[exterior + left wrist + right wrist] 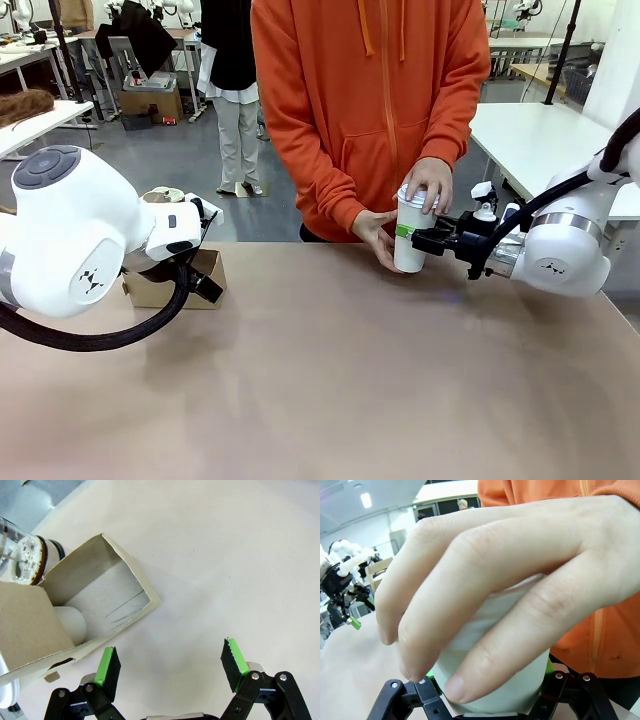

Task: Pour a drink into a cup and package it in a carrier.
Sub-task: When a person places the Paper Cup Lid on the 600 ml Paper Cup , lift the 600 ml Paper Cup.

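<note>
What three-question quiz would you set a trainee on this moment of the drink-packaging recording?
1. True or false: the left gripper is shut on the carrier.
2. Of the person's hands and the right gripper, which touch the cup? A: hands only. B: gripper only. C: both.
3. Fill in: in the front view, the carrier sits on the robot's ___ side of the table.

Key
1. False: its fingers are spread open over the bare table, beside the carrier.
2. C: both hands are on the cup, with the right gripper's fingers either side of it.
3. Left.
</note>
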Available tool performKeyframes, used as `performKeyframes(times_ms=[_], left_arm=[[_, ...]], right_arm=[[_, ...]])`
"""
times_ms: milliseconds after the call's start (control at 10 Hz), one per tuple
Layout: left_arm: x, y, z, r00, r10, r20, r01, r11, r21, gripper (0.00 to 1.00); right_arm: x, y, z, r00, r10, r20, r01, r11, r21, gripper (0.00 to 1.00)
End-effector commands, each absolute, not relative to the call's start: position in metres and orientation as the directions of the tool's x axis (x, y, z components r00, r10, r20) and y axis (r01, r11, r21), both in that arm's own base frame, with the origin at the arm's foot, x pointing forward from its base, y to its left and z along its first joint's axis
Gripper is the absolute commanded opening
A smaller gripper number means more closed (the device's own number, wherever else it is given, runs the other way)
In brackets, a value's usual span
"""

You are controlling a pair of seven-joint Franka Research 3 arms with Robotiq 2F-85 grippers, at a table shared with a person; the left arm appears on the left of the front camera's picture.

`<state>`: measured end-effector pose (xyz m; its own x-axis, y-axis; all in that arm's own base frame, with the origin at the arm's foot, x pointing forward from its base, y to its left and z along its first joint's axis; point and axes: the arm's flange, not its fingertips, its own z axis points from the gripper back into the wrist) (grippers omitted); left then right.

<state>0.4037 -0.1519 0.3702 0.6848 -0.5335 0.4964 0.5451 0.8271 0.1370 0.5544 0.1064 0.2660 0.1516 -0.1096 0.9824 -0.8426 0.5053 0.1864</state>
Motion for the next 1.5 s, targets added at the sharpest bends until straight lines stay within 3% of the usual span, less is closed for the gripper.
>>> performKeyframes(times_ms=[0, 1400], left_arm=[[0.4035, -0.1517, 0.3705, 0.684, -0.533, 0.498, 0.546, 0.827, 0.135, 1.00], [0.4035, -0.1517, 0.3705, 0.684, -0.533, 0.498, 0.546, 0.827, 0.135, 1.00]], right_arm=[[0.5543, 0.1075, 0.2682, 0.147, -0.115, 0.982, -0.845, 0.502, 0.185, 0.80], [0.5543, 0.1075, 0.2682, 0.147, -0.115, 0.982, -0.845, 0.502, 0.185, 0.80]])
